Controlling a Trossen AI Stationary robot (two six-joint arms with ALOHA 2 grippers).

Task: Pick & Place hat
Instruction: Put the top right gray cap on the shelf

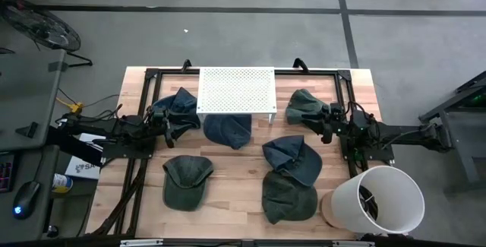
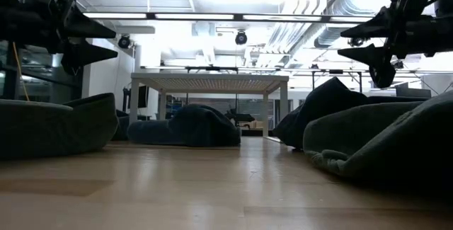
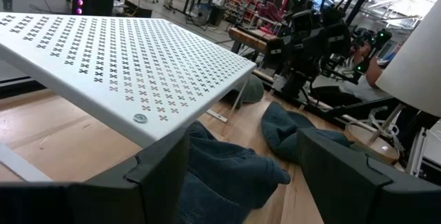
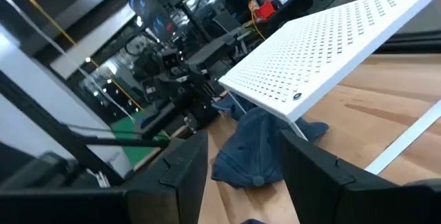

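We hovered both grippers, left [image 1: 168, 121] and right [image 1: 326, 125], jaws spread and empty, before reaching for a hat [image 1: 187, 180] upper right

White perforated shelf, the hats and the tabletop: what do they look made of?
White perforated shelf: looks like painted sheet metal, matte, with punched cross-shaped holes. Hats, such as the one partly under the shelf: soft dark fabric that slumps and creases, probably cotton. Tabletop: light wood, with visible plank seams and grain.
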